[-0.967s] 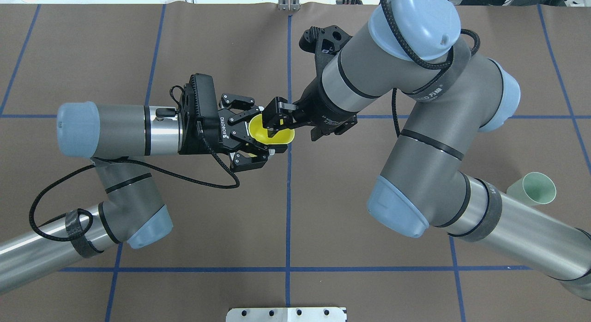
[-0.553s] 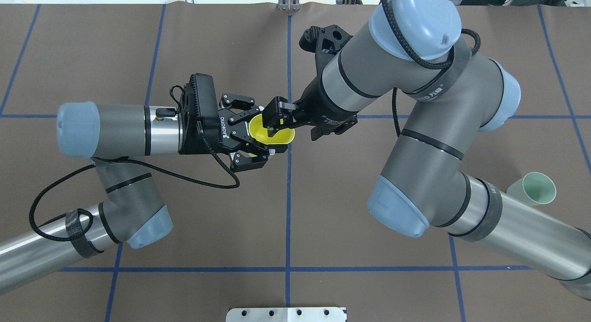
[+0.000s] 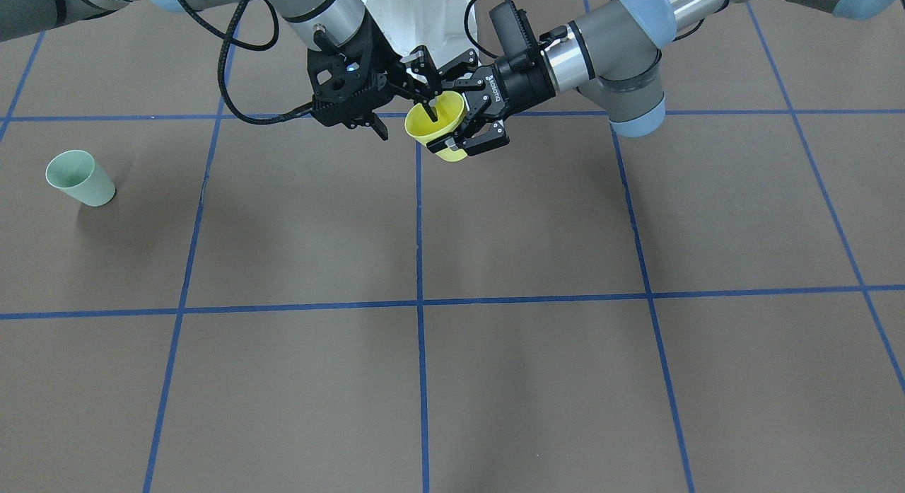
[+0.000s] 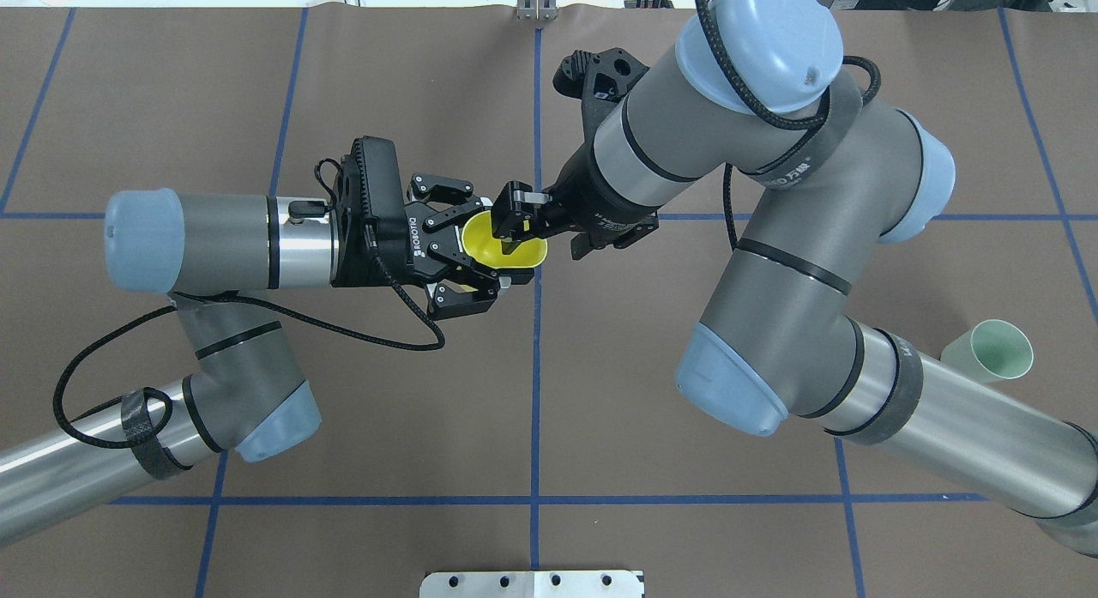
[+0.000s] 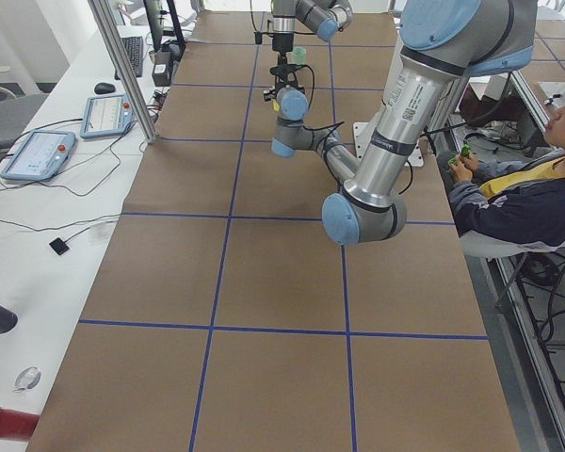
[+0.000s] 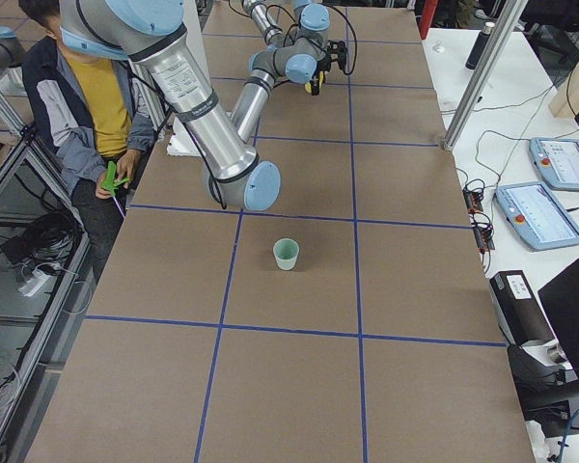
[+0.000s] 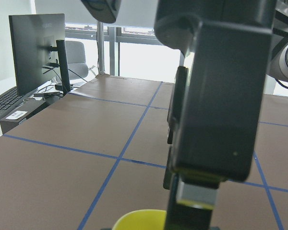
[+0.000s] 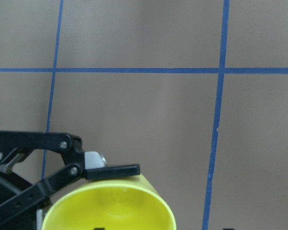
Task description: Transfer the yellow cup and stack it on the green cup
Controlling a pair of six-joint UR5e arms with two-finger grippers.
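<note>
While the left gripper (image 4: pixel 496 244) has its jaws spread to the width of the yellow cup (image 3: pixel 437 129) and clasped on its body from the side, the right gripper (image 4: pixel 513 225) straddles the far wall. One of its fingers (image 3: pixel 431 111) is down inside the mouth and the other is outside. Its jaws still stand wide; they are closing, but do not yet pinch the wall. The yellow cup hangs in the air, mouth up and slightly tilted, near the middle of the table (image 3: pixel 495 231).

This looks like a hand-over, and the order of release is what matters. The right's pinch should be firm on the wall before the left lets go. The left should then open wide and draw straight back along its own arm, so that no finger drags the cup sideways. A grip on one thin wall will let the cup swing, so slow, level travel seems wise.

The green cup (image 3: pixel 79 178) stands upright, well apart, on the robot's right. The yellow cup should come over it squarely and go in base first.
</note>
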